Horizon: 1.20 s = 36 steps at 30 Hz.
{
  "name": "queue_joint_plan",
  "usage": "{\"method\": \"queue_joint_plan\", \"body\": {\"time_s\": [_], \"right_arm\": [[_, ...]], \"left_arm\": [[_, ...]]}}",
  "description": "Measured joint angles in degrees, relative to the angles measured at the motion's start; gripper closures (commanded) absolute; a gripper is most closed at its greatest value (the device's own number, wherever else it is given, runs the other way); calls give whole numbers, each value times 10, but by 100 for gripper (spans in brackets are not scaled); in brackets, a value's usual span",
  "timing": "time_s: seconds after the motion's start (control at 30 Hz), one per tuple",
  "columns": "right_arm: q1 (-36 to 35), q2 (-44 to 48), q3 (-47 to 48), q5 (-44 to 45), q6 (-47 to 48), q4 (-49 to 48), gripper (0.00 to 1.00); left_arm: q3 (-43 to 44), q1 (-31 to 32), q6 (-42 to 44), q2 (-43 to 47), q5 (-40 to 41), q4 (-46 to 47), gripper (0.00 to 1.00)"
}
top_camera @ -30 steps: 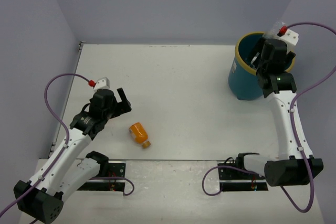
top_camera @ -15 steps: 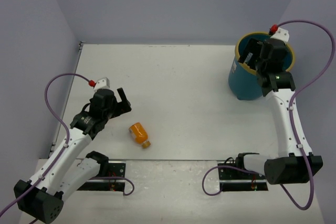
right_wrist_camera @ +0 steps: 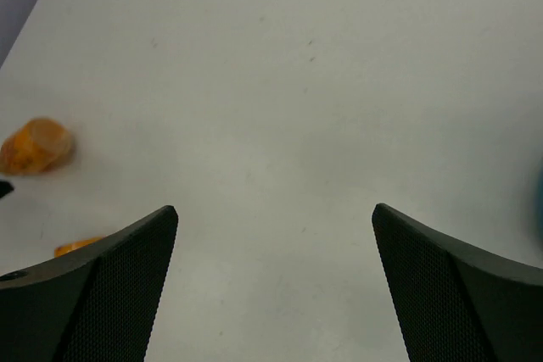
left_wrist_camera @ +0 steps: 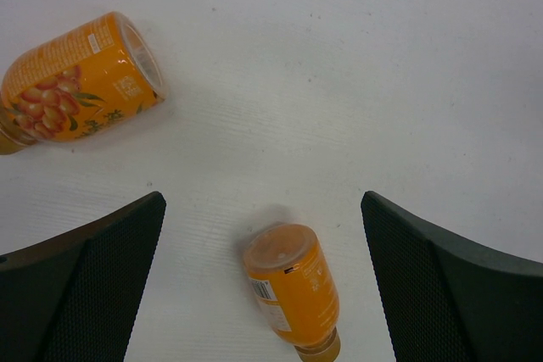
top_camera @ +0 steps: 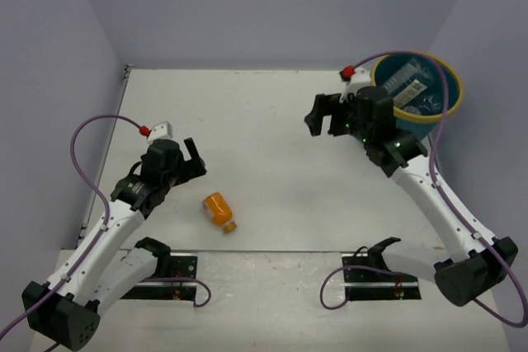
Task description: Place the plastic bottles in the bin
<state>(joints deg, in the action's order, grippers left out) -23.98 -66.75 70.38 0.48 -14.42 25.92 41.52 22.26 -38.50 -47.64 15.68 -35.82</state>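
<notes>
L end effector point(left_wrist_camera: 263, 201): jaws wide open, empty, over bench point(top_camera: 272, 105). Orange bottle point(left_wrist_camera: 293, 284) lies on its side betw. the fingers, untouched. 2nd orange bottle point(left_wrist_camera: 81, 82) lies nearby. R end effector point(right_wrist_camera: 276, 209): wide open, empty, beside bin point(top_camera: 425, 125). Clear bottles point(top_camera: 408, 84) inside bin.

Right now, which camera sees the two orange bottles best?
The left wrist camera: both orange bottles lie on their sides, large and sharp. The top camera shows only one, small. The right wrist camera shows blurry orange blobs at its left edge.
</notes>
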Motion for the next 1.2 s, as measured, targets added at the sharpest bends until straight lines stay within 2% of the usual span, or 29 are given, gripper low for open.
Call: {"method": "queue_joint_plan", "body": {"time_s": [0.2,0.43,0.57,0.83,0.9,0.93,1.1,1.2], "right_arm": [[-192,-15,-124,-45,-47,-72,1],[-374,-176,-120,-39,-85,-157,1],[-428,-276,-99,-17,-102,-161,1],[-479,-373,-65,22,-132,-172,2],[-490,-395,-48,43,-134,-175,7],[-496,-407,-40,52,-135,-178,13],[-510,-436,-25,96,-153,-178,54],[-510,-436,-25,116,-170,-176,68]], "left_arm": [[0,0,-8,0,5,-1,0],[0,0,-14,-7,1,-1,0],[0,0,-14,-11,0,-1,0],[0,0,-14,-13,0,-1,0],[0,0,-14,-14,0,-1,0],[0,0,-14,-14,0,-1,0],[-1,0,-14,-15,0,-1,0],[-1,0,-14,-15,0,-1,0]]}}
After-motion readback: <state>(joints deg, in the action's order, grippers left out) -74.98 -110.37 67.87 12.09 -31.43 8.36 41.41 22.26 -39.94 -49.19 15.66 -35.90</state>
